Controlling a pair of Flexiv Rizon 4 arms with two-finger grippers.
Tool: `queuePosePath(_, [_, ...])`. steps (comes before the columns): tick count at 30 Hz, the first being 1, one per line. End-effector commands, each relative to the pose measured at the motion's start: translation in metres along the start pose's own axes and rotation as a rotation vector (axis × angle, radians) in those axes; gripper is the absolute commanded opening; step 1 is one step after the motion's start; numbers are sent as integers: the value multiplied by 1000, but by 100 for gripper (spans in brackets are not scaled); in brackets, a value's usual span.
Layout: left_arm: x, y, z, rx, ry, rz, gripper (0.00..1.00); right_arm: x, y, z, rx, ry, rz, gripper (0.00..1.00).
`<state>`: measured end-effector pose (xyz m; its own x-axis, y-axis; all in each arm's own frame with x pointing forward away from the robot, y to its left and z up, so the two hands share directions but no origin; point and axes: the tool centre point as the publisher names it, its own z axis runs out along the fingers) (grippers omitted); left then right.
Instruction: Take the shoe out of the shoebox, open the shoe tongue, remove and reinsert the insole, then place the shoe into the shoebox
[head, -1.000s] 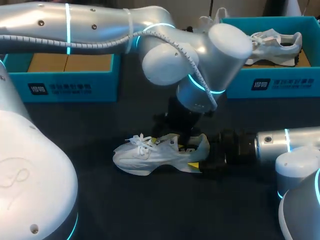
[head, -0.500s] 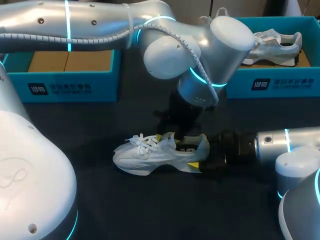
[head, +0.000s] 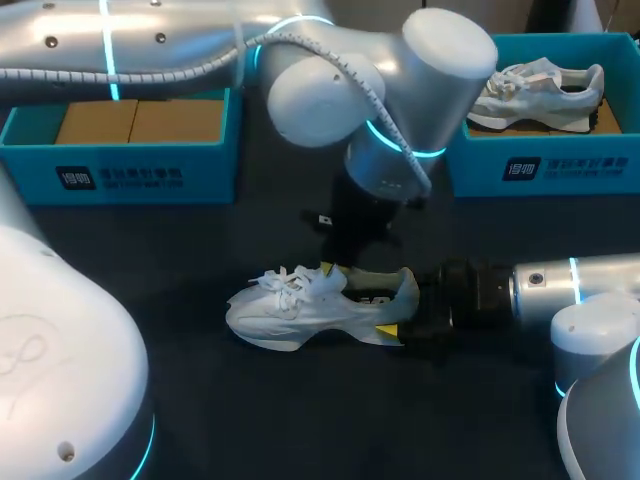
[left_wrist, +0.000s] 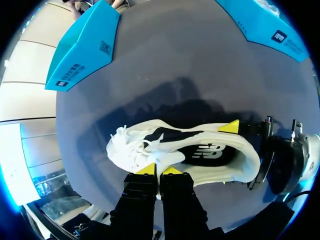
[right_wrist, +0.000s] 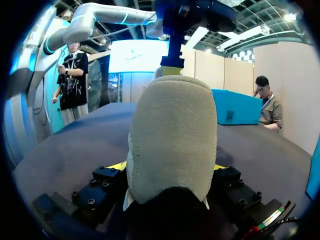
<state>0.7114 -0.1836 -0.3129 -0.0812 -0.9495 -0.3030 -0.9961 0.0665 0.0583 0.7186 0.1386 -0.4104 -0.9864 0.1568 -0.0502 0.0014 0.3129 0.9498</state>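
A white sneaker (head: 300, 310) lies on its sole on the dark table, toe toward the left. My left gripper (head: 328, 268) comes down from above onto the tongue behind the laces. In the left wrist view its yellow tips (left_wrist: 159, 170) are pressed together on the tongue's white edge, with the sneaker (left_wrist: 200, 150) ahead of them. My right gripper (head: 405, 318) lies level at the heel, one finger on each side of it. One of its fingertips (left_wrist: 230, 126) rests against the heel's far side. The grey heel (right_wrist: 172, 135) fills the right gripper (right_wrist: 169, 167) in the right wrist view.
A blue shoebox (head: 540, 165) at the back right holds a second white sneaker (head: 545, 95). Another blue box (head: 130, 165) at the back left has brown cardboard inside. Bare dark tabletop lies in front of the sneaker.
My left gripper's fingers have shut at the tongue, and the arm has risen a little. The sneaker and my right arm have kept still.
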Motion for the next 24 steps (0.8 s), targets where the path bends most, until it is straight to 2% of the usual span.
queuePosePath(1, [-20, -2, -8, -2, 71, -7, 0, 0, 2, 0, 3, 0, 1, 0])
queuePosePath(11, [-51, -9, -28, 13, 241, -21, 0, 0, 2, 0, 3, 0, 1, 0])
queuePosePath(24, [-83, -10, -14, 41, 393, -29, 0, 0, 2, 0, 3, 0, 1, 0])
